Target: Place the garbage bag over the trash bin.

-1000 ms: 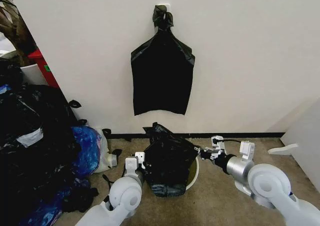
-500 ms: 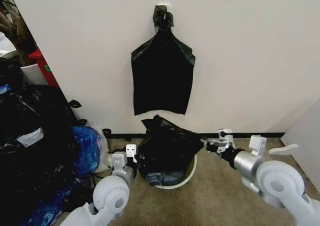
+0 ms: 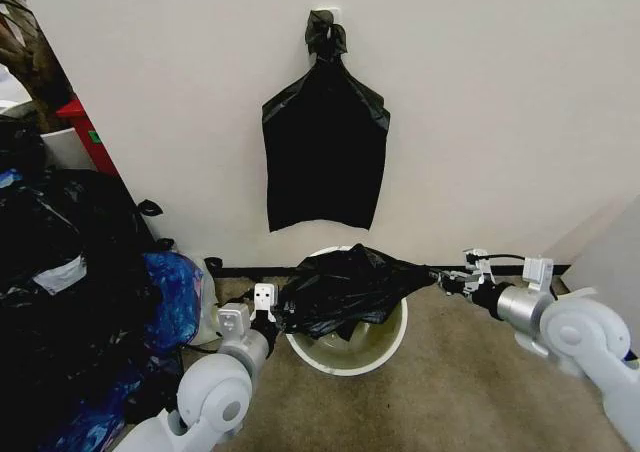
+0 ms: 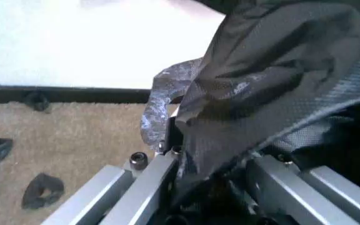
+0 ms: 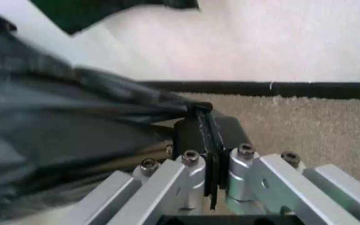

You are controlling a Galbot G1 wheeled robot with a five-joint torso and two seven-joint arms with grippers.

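Against the pale wall, on the beige carpet floor (image 3: 450,372), the round white plastic trash bin (image 3: 392,344) stands with its mouth largely covered. The thin, glossy black plastic garbage bag (image 3: 345,284) hangs above it, stretched sideways between the two arms, its film sagging toward the bin's opening and part of it dipping inside. As I judge it, the task is about halfway: the bag is spread and sits over the bin, but its edge has not been drawn down around the rolled rim, which shows bare on the near side. The left gripper (image 3: 262,312) is raised about as high as the right one, just beside the bin's left wall, its jaws clamped on one gathered edge of the film. The right gripper (image 3: 452,280) reaches out level, beyond the bin's right side, jaws pinched on the opposite corner, pulling it taut.
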